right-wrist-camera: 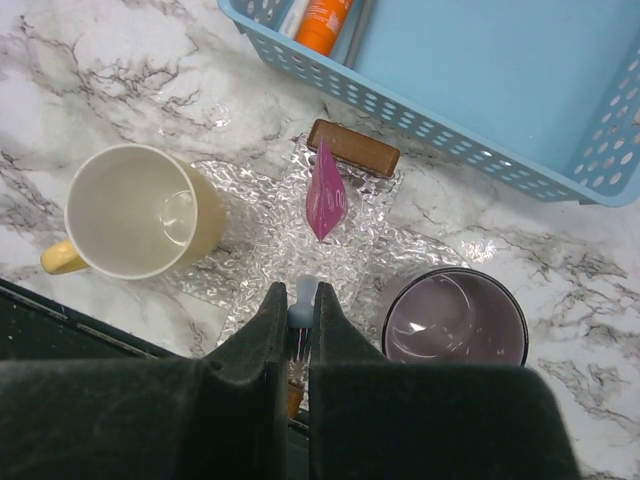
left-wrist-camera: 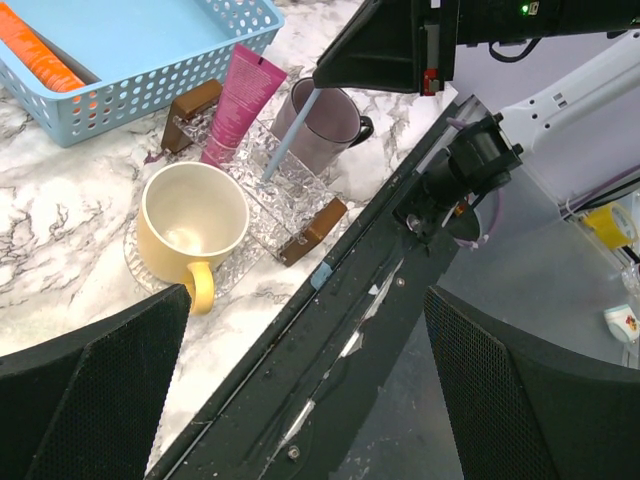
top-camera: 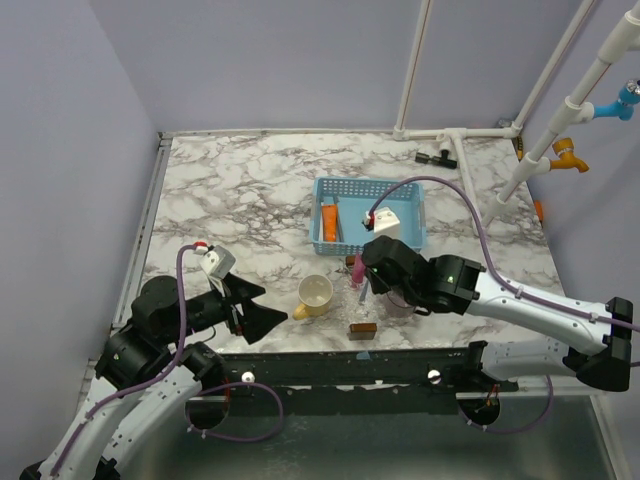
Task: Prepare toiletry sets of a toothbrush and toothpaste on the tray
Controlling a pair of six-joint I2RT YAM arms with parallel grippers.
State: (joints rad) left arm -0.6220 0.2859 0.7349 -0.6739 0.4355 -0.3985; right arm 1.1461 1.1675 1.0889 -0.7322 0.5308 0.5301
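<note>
The top camera looks down from high behind the near edge over the whole surface (top-camera: 250, 190). The left wrist camera looks slantwise across that edge, the right wrist one straight down from close. All three share the yellow mug (top-camera: 315, 293) and clear tray (top-camera: 356, 305).

Surface: white marble-patterned table top (top-camera: 240, 190) with grey veins.
Centre back: light blue perforated plastic basket (top-camera: 355, 215), flat on the marble.
Near edge: clear crinkled tray (right-wrist-camera: 275, 235) with brown end handles, just in front of the basket.
Far right: small black fitting (top-camera: 437, 158).
</note>
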